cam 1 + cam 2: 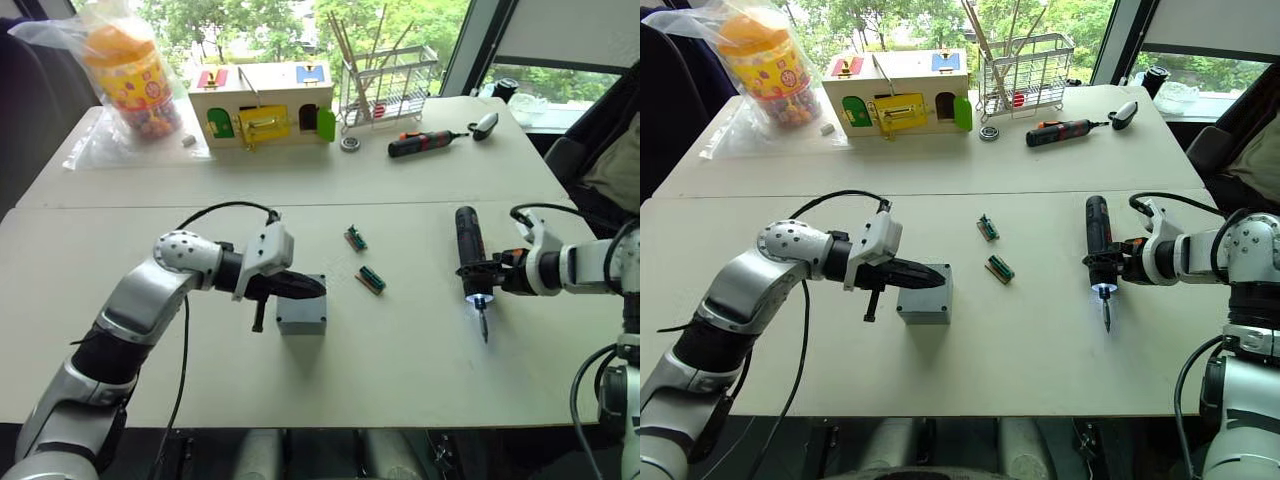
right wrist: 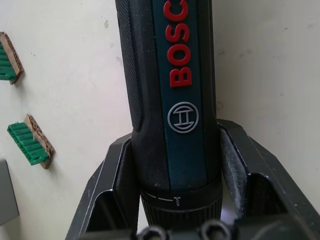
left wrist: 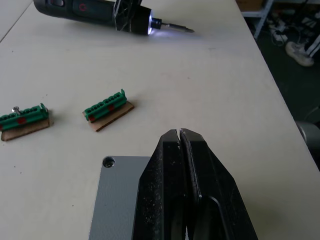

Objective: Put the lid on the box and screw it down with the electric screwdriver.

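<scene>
Right gripper [image 1: 490, 272] clamps the electric screwdriver [image 1: 468, 250] mid-barrel; likely heavy, rigid; left gripper [image 1: 300, 287], pinched shut, rests over lidded box [image 1: 302, 318].

- Standing at 11 o'clock at the table's [image 1: 420, 380] far edge: wooden toy house [image 1: 262, 113] with coloured doors and a yellow latch plate.
- Sitting at 10 o'clock beside the house: clear plastic bag [image 1: 110, 80] holding a yellow jar of coloured pieces.
- Standing at 12 o'clock, just right of the house: wire rack [image 1: 388, 88] with thin sticks leaning in it.
- Lying at 1 o'clock: small black-and-red screwdriver [image 1: 425, 143], with a white computer mouse [image 1: 484, 125] near its tip.
- Lying near the table's middle, slightly apart: two green terminal blocks [image 1: 369, 279] on brown backing.
</scene>
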Available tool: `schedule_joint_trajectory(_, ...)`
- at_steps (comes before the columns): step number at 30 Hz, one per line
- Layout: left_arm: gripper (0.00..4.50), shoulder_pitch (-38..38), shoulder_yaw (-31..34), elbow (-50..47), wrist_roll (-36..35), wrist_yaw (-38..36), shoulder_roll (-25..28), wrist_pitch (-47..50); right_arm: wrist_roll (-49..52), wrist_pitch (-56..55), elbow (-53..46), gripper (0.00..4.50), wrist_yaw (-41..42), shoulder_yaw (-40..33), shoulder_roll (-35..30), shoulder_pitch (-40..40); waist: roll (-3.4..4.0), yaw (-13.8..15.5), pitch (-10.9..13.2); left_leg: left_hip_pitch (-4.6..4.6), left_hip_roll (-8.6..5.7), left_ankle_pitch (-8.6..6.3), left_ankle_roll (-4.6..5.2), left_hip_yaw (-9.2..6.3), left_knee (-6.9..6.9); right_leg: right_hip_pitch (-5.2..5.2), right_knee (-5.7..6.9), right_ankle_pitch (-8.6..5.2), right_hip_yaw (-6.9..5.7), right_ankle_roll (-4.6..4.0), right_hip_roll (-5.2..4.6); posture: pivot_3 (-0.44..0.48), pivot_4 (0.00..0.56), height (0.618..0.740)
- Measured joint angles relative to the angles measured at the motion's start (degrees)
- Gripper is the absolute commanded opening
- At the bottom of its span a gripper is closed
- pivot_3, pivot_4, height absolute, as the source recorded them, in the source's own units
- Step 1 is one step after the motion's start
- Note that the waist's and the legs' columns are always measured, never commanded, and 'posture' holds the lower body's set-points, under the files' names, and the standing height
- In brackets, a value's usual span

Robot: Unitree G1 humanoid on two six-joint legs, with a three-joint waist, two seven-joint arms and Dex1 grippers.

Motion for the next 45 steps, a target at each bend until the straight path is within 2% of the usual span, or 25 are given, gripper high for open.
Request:
schedule_joint_trajectory(4, 0.0, 0.94, 0.01, 0.08, 0.99, 0.37, 0.76, -0.99, 0.11, 0.0, 0.51, 1.8, 1.22, 2.66, -0.84, -0.89, 0.0, -0.02, 0.0, 0.0, 0.0, -0.01, 0.01, -0.01, 0.04, 0.02, 0.01, 0.01, 0.0, 0.02, 0.01, 0.0, 0.15, 0.736)
schedule_joint_trajectory(6, 0.0, 0.94, 0.1, 0.25, 1.25, 0.46, 0.93, -1.28, -0.55, 0.0, 0.64, 2.81, 1.87, 3.74, -1.06, -1.44, 0.0, -0.02, 0.0, 0.0, -0.01, -0.01, 0.01, -0.01, 0.04, 0.03, 0.01, 0.01, 0.0, 0.02, 0.01, 0.0, 0.15, 0.736)
schedule_joint_trajectory(7, 0.0, 0.94, 0.24, 0.54, 1.35, 0.54, 0.98, -1.38, -0.86, 0.0, 0.6, 3.02, 2.41, 3.88, -1.07, -1.63, 0.0, -0.01, 0.0, 0.01, -0.01, -0.01, 0.02, -0.01, 0.05, 0.03, 0.01, 0.01, 0.0, 0.02, 0.01, 0.0, 0.15, 0.736)
schedule_joint_trajectory(10, 0.0, 0.93, 0.67, 1.88, 1.4, 1.0, 0.97, -1.43, -2.03, 0.0, 0.01, 4.25, 3.69, 4.05, -1.07, -2.14, 0.0, 0.04, 0.0, 0.01, -0.01, -0.01, 0.02, -0.01, 0.08, 0.04, 0.01, 0.02, 0.0, 0.03, 0.01, 0.0, 0.15, 0.736)
schedule_joint_trajectory(11, 0.0, 0.93, 1.07, 2.22, 1.37, 1.17, 0.97, -1.42, -2.47, -0.02, -0.24, 4.43, 3.93, 4.06, -1.07, -2.25, 0.0, 0.08, 0.0, 0.01, -0.01, -0.01, 0.02, -0.02, 0.09, 0.05, 0.01, 0.02, 0.0, 0.03, 0.01, 0.0, 0.15, 0.736)
schedule_joint_trajectory(17, 0.0, 0.75, 7.82, 7.18, -0.47, 3.8, 1.2, -0.26, -6.96, -5.13, -5.74, 4.43, 7.83, 5.6, -2.77, -3.65, 0.01, 0.45, 0.0, -0.02, 0.0, -0.03, 0.06, 0.0, 0.09, -0.03, 0.03, 0.02, 0.0, 0.04, 0.01, 0.0, 0.15, 0.736)
schedule_joint_trajectory(20, 0.0, 1.09, 10.18, 8.02, -1.58, 4.67, 1.69, 0.92, -7.61, -10.52, -13.09, 4.43, 12.62, 6.45, -5.04, -3.82, 0.01, 0.75, 0.0, -0.02, 0.02, -0.07, 0.11, -0.01, 0.09, -0.03, 0.02, 0.02, 0.0, 0.04, 0.04, 0.0, 0.15, 0.736)
schedule_joint_trajectory(23, 0.0, 2.34, 12.31, 8.41, -2.19, 5.46, 2.39, 2.35, -5.68, -13.33, -20.87, 4.43, 17.09, 5.58, -4.22, -2.69, 0.01, 0.87, 0.0, -0.02, 0.08, -0.08, 0.12, -0.03, 0.1, -0.03, 0.03, 0.02, -0.01, 0.04, 0.06, 0.0, 0.15, 0.736)
schedule_joint_trajectory(25, 0.0, 4.07, 12.91, 8.59, -2.23, 5.38, 3.52, 2.94, -2.51, -14.61, -27.0, 4.43, 20.34, 4.17, -2.54, -0.14, 0.01, 1.0, 0.0, -0.02, 0.09, -0.08, 0.12, -0.05, 0.11, -0.02, 0.04, 0.02, -0.02, 0.04, 0.05, 0.0, 0.15, 0.736)
schedule_joint_trajectory(27, 0.0, 6.77, 13.06, 8.06, -2.22, 4.56, 5.09, 3.44, -1.44, -18.9, -36.5, 4.43, 24.2, 4.51, -2.6, 6.11, -0.01, 1.21, 0.0, -0.02, 0.1, -0.11, 0.17, -0.09, 0.1, 0.0, 0.02, 0.02, -0.06, 0.04, 0.04, 0.0, 0.15, 0.736)
schedule_joint_trajectory(30, 0.0, 10.02, 12.11, 7.87, -1.96, 3.51, 6.31, 4.04, -2.9, -26.18, -46.29, 4.43, 28.67, 9.55, -2.55, 15.87, -0.02, 1.46, 0.0, -0.06, 0.03, -0.11, 0.17, -0.1, 0.21, 0.05, 0.02, 0.02, -0.08, 0.04, -0.04, 0.0, 0.15, 0.736)
schedule_joint_trajectory(32, 0.0, 10.52, 10.84, 7.58, -1.93, 3.41, 5.84, 4.05, -3.96, -29.51, -49.59, 4.43, 29.58, 12.53, -0.93, 19.31, -0.02, 1.31, 0.0, -0.04, 0.01, -0.09, 0.14, -0.09, 0.29, 0.1, 0.03, 0.11, -0.06, 0.17, -0.06, 0.0, 0.15, 0.736)
schedule_joint_trajectory(38, 0.0, 10.34, 6.01, 6.76, 0.32, 4.16, 3.58, 3.02, -11.48, -36.41, -48.78, 4.43, 27.41, 22.07, 6.15, 21.23, -0.06, 1.06, -0.01, 0.11, 0.0, -0.06, 0.09, -0.1, 0.33, 0.23, 0.03, 0.17, -0.04, 0.22, 0.01, 0.0, 0.15, 0.736)
schedule_joint_trajectory(45, 0.0, 5.68, 3.27, 12.59, 4.4, 4.37, 0.82, -0.88, -12.6, -36.83, -45.92, 4.43, 26.96, 25.27, 12.66, 20.82, -0.08, 1.22, -0.03, 0.06, -0.03, -0.05, 0.06, -0.11, 0.32, 0.18, 0.02, 0.17, -0.05, 0.22, 0.01, 0.0, 0.15, 0.736)
